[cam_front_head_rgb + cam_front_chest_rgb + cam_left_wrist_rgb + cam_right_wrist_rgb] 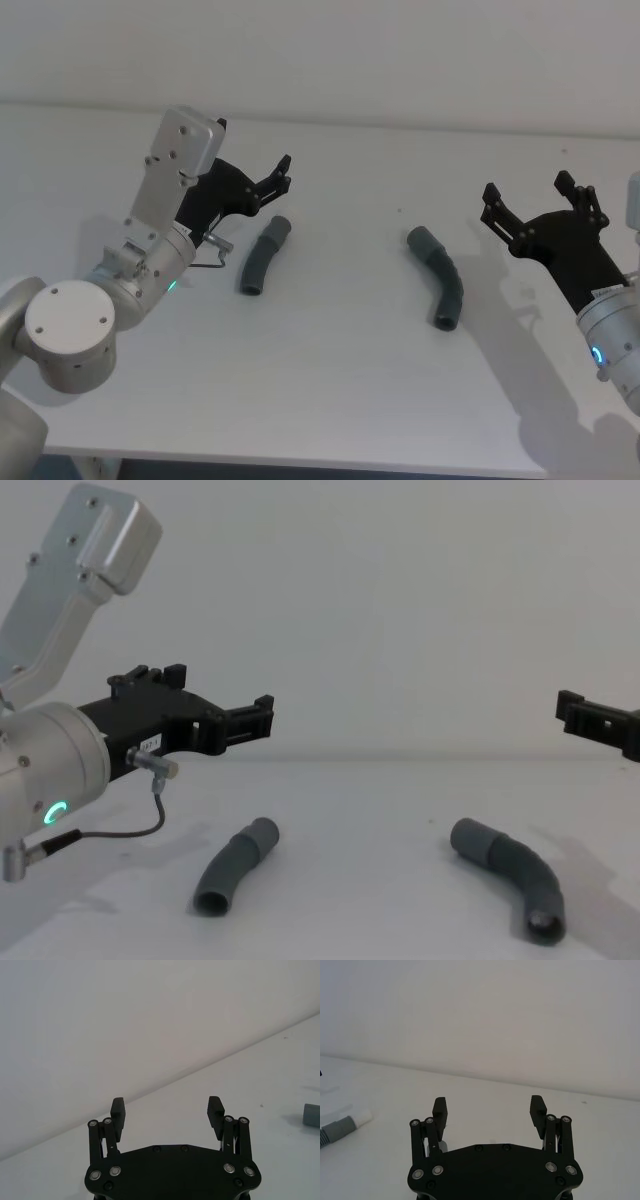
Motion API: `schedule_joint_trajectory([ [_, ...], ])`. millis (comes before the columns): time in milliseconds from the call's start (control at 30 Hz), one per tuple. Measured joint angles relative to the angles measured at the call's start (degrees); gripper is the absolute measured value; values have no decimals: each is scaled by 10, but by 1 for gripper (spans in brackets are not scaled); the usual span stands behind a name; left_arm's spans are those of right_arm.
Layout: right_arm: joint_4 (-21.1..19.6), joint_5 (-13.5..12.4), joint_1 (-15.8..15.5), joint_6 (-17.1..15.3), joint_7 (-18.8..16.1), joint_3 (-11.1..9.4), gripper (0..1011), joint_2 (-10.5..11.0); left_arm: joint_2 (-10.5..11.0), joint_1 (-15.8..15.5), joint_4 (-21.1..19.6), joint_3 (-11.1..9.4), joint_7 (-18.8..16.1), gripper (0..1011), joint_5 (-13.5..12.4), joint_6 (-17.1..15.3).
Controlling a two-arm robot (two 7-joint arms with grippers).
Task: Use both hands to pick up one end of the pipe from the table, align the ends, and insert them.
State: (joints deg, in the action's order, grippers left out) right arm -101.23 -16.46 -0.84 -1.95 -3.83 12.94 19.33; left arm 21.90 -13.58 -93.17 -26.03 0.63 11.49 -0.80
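Two bent dark-grey pipe pieces lie apart on the white table (340, 400). The left piece (263, 256) (235, 865) rests just right of my left gripper (284, 176) (262, 718), which hovers above the table, open and holding nothing (167, 1107). One cuff (312, 1115) shows at the edge of the left wrist view. The right piece (438, 275) (510, 865) lies left of my right gripper (528, 195) (570, 710), also open and holding nothing (488, 1106). In the right wrist view a ribbed piece (340, 1129) ends in a narrower white tip (364, 1116).
A plain white wall (400, 50) rises behind the table. The left arm's silver links (170, 180) and a thin cable (150, 825) hang near the left pipe piece. The table's front edge (300, 462) runs below both arms.
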Motion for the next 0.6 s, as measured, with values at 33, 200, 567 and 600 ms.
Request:
schedule_joint_trajectory([
  [33, 0, 0, 0, 0, 0, 0, 1004, 0, 0, 0, 0, 0, 0, 1002, 0, 0],
  [200, 0, 0, 0, 0, 0, 0, 1004, 0, 0, 0, 0, 0, 0, 1001, 0, 0],
  [567, 1, 4, 7, -12, -4, 5, 1004, 0, 2, 3, -7, 2, 0, 1002, 0, -8],
  [600, 1, 5, 9, -15, -4, 6, 1004, 0, 3, 3, -10, 3, 1, 1001, 1, -11],
])
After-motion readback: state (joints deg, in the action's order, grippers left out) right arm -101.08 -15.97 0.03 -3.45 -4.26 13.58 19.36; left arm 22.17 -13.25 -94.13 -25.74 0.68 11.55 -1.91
